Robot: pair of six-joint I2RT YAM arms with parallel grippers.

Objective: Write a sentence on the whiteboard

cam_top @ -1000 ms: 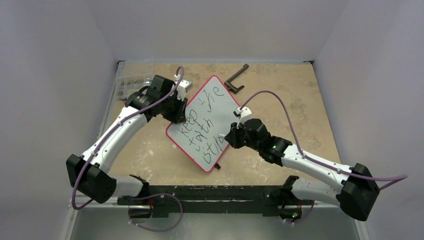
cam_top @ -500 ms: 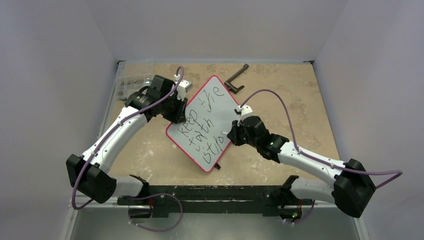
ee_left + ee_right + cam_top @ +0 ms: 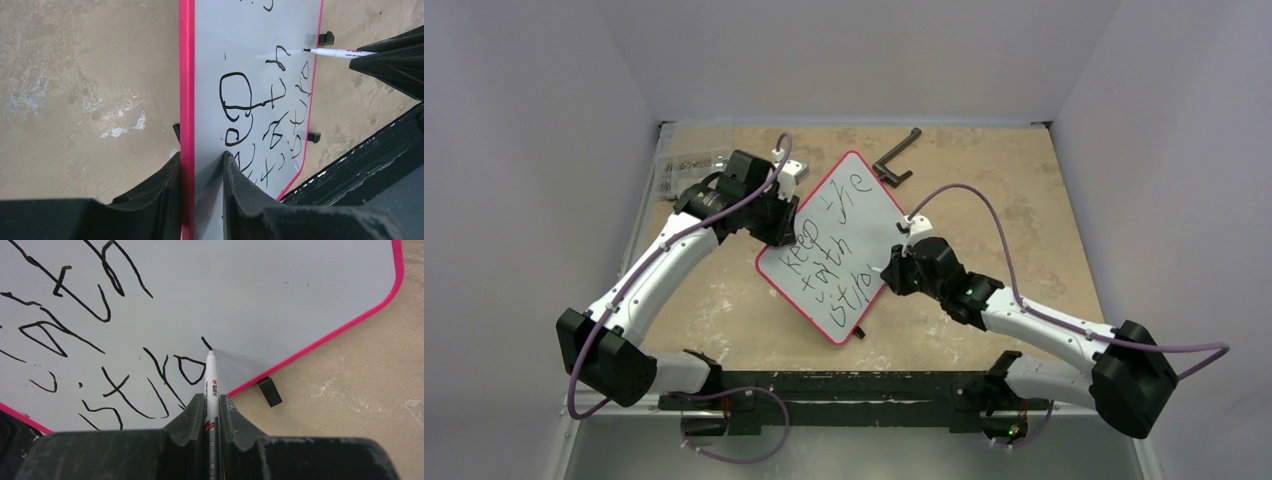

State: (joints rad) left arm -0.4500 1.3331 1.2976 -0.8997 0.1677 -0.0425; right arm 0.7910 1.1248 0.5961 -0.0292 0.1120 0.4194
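- pink-rimmed whiteboard (image 3: 869, 210) lies askew on worktop (image 3: 1024, 200); left fingers (image 3: 245, 200) pinch its rim
- right fingers (image 3: 186, 421) pinch marker (image 3: 210, 382); tip at board after "stro"
- judged step: sentence (image 3: 829, 260), third line unfinished; next calls for steady closing strokes

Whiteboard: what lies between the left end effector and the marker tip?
Only black handwritten words on the whiteboard; the left wrist view shows this.

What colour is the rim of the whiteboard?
Bright pink-red all around the whiteboard; clearest in the left wrist view, along the rim.
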